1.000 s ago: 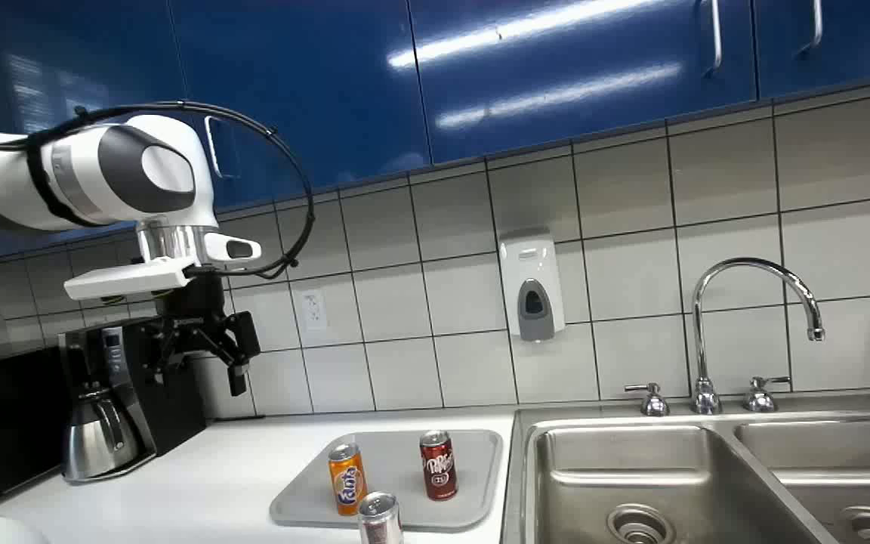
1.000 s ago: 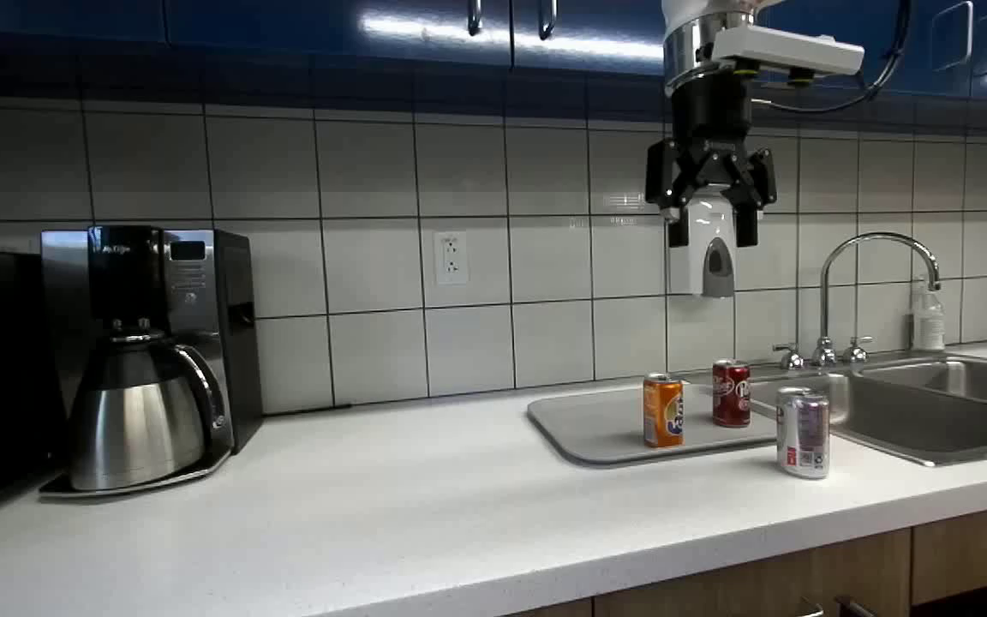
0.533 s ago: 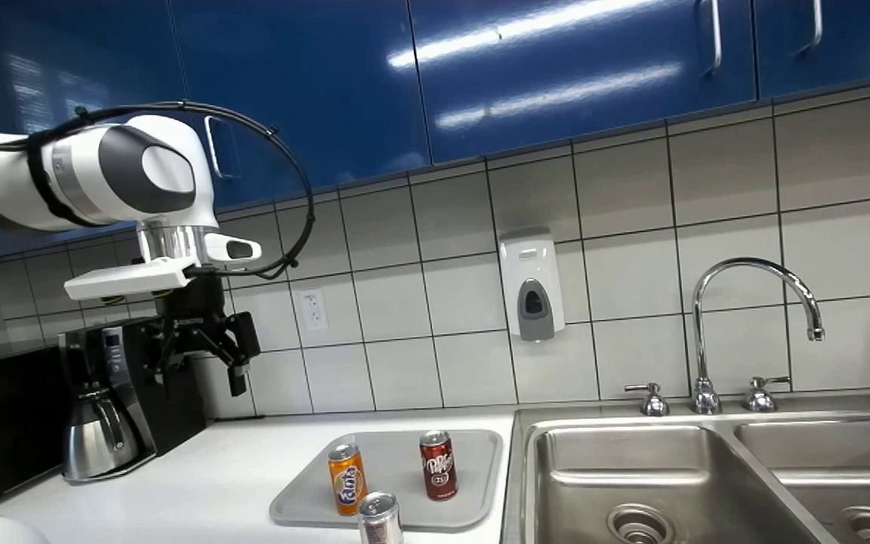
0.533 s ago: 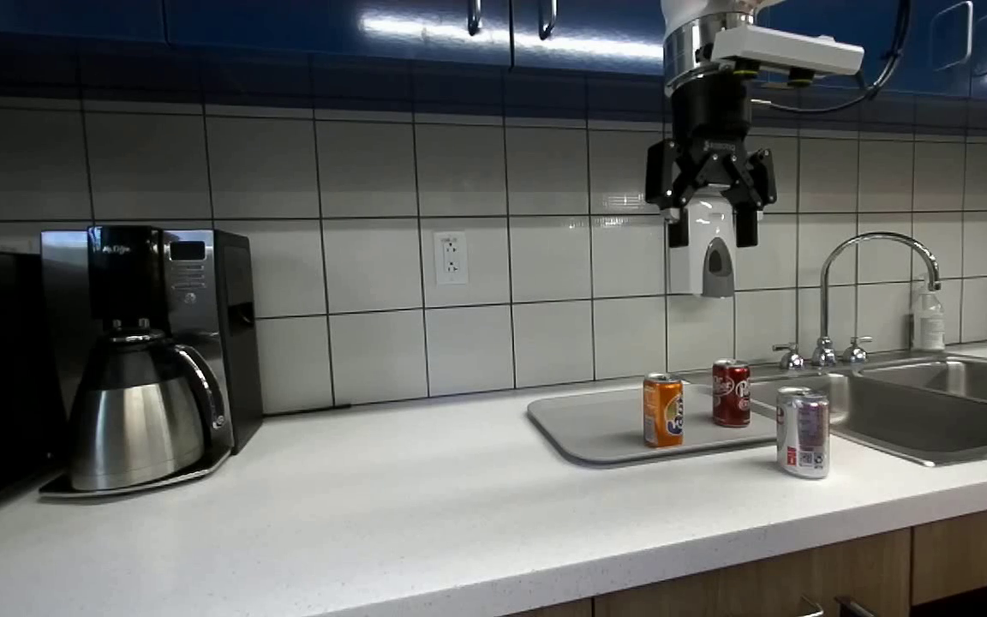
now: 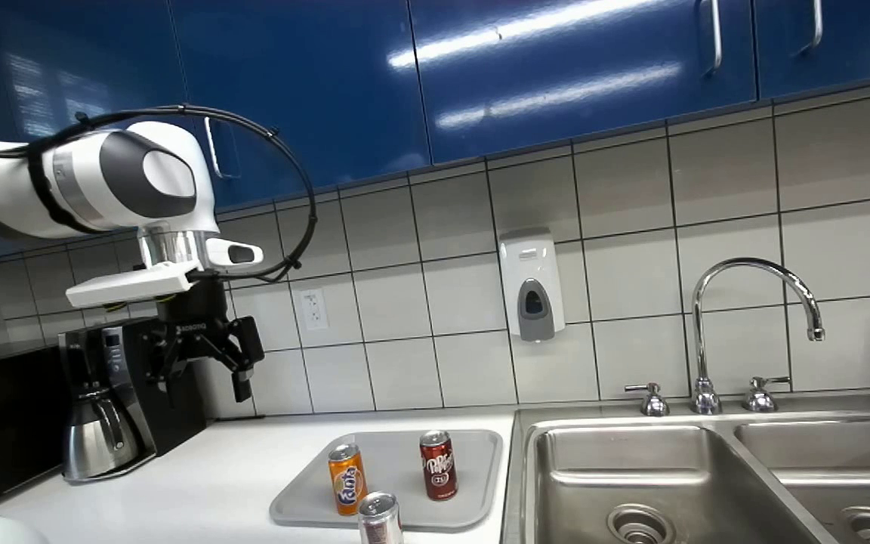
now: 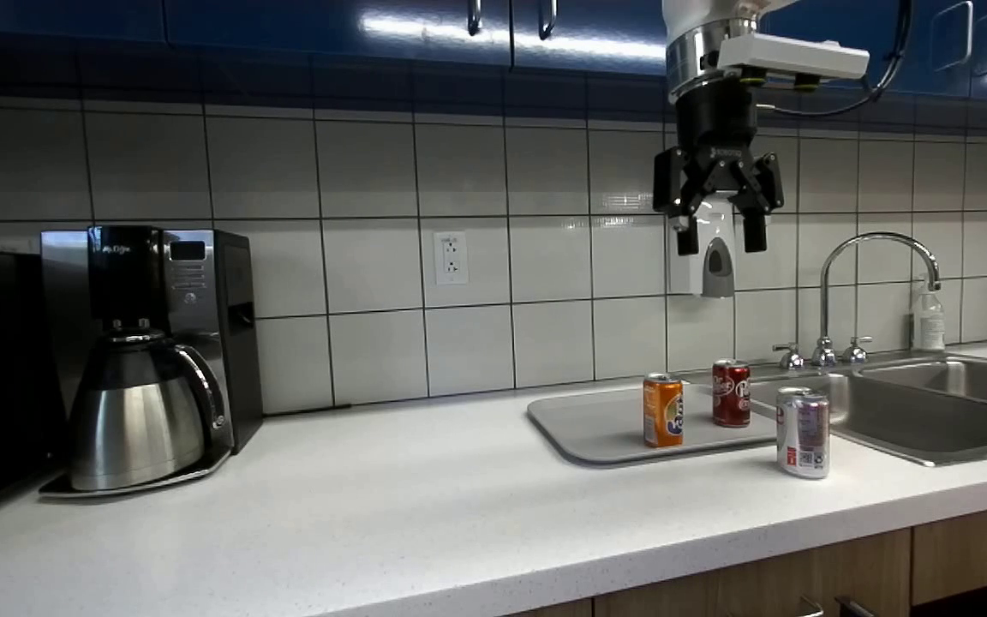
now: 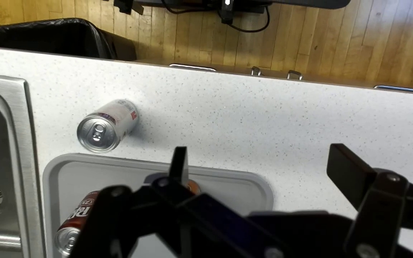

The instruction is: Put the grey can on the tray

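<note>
The grey can (image 5: 381, 521) stands upright on the white counter just outside the tray, near its front edge; it also shows in an exterior view (image 6: 804, 433) and at the left of the wrist view (image 7: 109, 125). The grey tray (image 5: 393, 446) lies flat on the counter beside the sink; it also shows in an exterior view (image 6: 583, 424) and the wrist view (image 7: 235, 190). My gripper (image 6: 721, 237) is open and empty, high above the counter and tray. In the wrist view its fingers (image 7: 258, 157) are wide apart, with the grey can left of them.
An orange can (image 6: 663, 411) and a dark red can (image 6: 731, 394) stand on the tray. The sink (image 5: 639, 453) with a faucet (image 5: 707, 332) adjoins the tray. A coffee maker (image 6: 151, 368) stands farther along the counter. A soap dispenser (image 5: 532, 285) hangs on the wall.
My gripper has moved slightly down and a little to the right in both exterior views, in the last half second. The cans and tray have not moved.
</note>
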### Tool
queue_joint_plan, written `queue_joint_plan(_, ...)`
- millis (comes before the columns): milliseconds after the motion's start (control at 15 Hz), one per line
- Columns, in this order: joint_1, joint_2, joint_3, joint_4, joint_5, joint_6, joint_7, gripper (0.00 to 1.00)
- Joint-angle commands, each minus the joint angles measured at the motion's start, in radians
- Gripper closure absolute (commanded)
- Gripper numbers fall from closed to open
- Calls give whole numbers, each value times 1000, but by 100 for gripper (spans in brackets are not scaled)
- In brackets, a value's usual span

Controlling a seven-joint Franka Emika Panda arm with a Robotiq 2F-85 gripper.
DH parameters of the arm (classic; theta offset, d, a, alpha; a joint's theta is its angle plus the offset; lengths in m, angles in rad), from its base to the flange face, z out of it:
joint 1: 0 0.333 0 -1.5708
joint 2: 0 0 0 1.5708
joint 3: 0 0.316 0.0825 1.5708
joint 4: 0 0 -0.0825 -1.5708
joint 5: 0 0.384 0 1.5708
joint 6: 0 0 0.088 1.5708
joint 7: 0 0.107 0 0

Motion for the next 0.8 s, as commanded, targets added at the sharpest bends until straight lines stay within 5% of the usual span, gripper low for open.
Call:
queue_joint_plan(0, -25, -34, 7, -36, -43, 5, 9, 0)
queue_joint_plan(733, -139, 5, -102, -85, -116, 81, -11, 0)
